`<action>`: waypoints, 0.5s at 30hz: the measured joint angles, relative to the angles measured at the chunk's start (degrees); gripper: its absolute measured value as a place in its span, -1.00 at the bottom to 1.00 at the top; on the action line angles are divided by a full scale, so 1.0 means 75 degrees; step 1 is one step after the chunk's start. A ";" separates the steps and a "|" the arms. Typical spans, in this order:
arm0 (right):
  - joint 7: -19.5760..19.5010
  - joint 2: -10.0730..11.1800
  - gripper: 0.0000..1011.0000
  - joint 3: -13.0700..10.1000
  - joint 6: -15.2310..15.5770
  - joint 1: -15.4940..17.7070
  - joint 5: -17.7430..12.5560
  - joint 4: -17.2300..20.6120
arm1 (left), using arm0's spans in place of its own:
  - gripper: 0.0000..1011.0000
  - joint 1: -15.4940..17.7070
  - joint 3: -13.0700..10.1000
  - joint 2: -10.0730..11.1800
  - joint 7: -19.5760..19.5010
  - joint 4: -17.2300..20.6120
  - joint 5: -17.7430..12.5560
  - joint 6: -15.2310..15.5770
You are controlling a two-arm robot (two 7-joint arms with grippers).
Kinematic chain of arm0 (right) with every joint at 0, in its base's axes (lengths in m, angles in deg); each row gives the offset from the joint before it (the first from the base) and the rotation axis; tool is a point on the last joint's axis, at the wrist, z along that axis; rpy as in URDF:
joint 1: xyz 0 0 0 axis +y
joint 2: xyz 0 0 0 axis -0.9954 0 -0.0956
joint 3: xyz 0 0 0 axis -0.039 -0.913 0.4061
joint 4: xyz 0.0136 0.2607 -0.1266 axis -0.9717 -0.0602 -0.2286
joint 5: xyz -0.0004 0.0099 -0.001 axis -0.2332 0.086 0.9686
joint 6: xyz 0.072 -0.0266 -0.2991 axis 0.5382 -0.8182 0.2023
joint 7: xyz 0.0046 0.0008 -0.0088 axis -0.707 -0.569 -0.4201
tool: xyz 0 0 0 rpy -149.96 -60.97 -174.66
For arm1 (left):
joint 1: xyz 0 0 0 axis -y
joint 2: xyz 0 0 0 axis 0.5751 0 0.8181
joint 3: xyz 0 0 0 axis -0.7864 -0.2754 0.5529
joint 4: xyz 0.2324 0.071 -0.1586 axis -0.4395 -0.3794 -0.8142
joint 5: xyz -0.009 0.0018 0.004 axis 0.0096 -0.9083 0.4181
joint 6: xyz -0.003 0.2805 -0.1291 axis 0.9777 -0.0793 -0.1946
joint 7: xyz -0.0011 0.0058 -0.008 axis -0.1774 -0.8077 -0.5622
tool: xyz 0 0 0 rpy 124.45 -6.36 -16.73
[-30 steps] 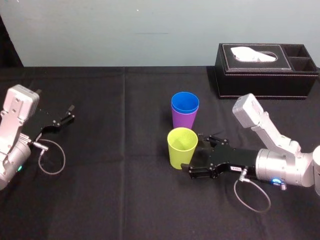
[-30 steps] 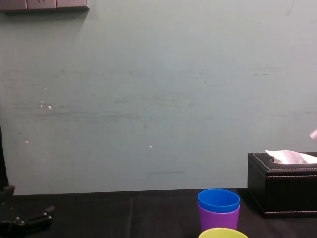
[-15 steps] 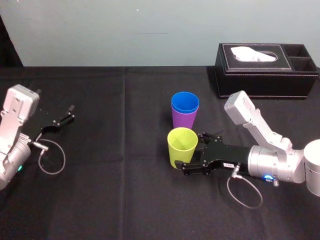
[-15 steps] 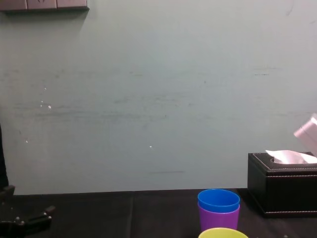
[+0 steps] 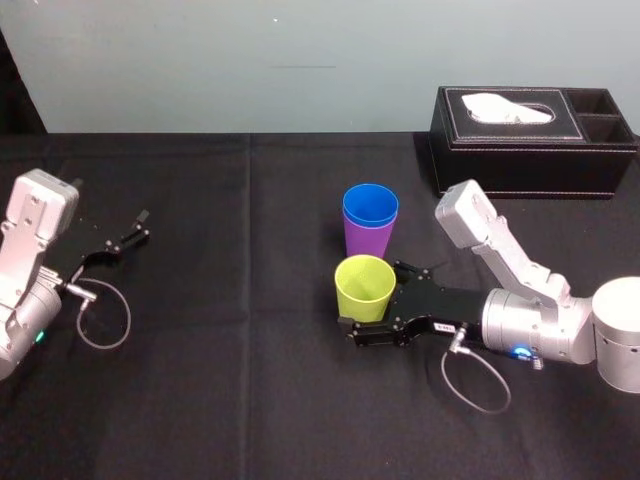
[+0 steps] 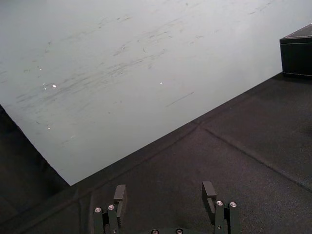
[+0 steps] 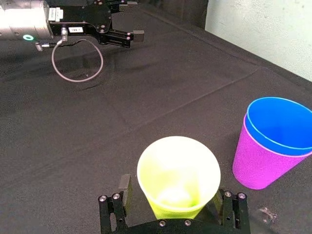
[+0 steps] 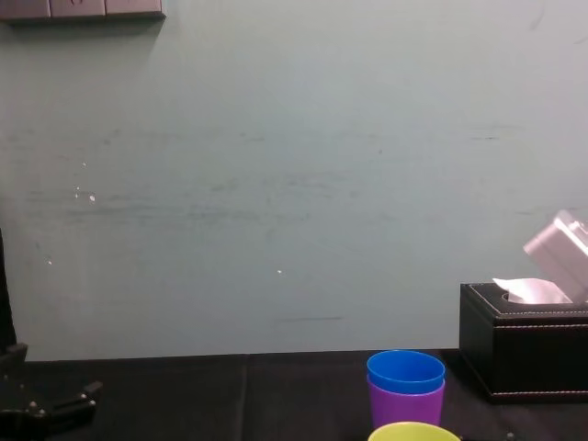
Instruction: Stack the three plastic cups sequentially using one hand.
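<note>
A yellow-green cup [image 5: 364, 287] stands upright near the table's middle. Just behind it a blue cup [image 5: 370, 204] sits nested inside a purple cup [image 5: 368, 240]. My right gripper [image 5: 375, 298] reaches in from the right, low on the table, open, with one finger on each side of the yellow-green cup [image 7: 178, 175]. In the right wrist view a gap shows between the one finger [image 7: 124, 186] and the cup wall. The blue cup [image 7: 280, 124] and the purple cup [image 7: 258, 163] stand beyond it. My left gripper [image 5: 125, 240] rests open at the far left, holding nothing.
A black tissue box [image 5: 530, 140] with a side compartment stands at the back right, behind the right arm. A grey cable loop [image 5: 100, 315] lies by the left arm. Black cloth covers the table, and a pale wall runs behind it.
The right gripper has slid left along the table, so its open fingers now straddle the yellow-green cup. The cups and the left arm have not moved.
</note>
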 joint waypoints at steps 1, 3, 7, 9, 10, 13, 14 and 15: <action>-0.0002 -0.0009 0.98 0.0001 -0.0004 -0.0002 0.0005 -0.0006 | 1.00 0.0000 0.0000 0.0000 0.0000 0.0000 0.0000 0.0000; -0.0007 -0.0030 0.98 0.0001 -0.0013 -0.0003 0.0012 -0.0017 | 1.00 0.0000 0.0000 0.0000 0.0000 0.0000 0.0000 0.0000; -0.0042 -0.0083 0.98 0.0008 -0.0051 -0.0002 0.0043 -0.0050 | 1.00 0.0000 -0.0001 -0.0001 -0.0001 0.0000 0.0000 0.0000; -0.0057 -0.0113 0.98 0.0013 -0.0065 0.0002 0.0058 -0.0080 | 1.00 0.0000 0.0000 -0.0001 0.0000 0.0000 0.0000 0.0000; -0.0057 -0.0113 0.98 0.0013 -0.0065 0.0002 0.0058 -0.0080 | 1.00 0.0000 0.0000 -0.0001 0.0000 0.0000 0.0000 0.0000; -0.0069 -0.0151 0.98 0.0013 -0.0089 0.0006 0.0072 -0.0122 | 1.00 0.0000 0.0000 0.0000 0.0000 0.0000 0.0000 0.0000; -0.0070 -0.0150 0.98 0.0011 -0.0090 0.0006 0.0073 -0.0122 | 1.00 0.0000 -0.0001 0.0000 0.0000 0.0000 0.0000 0.0000; -0.0070 -0.0149 0.98 0.0012 -0.0090 0.0007 0.0073 -0.0121 | 1.00 0.0000 0.0000 -0.0001 0.0000 0.0000 0.0000 0.0000</action>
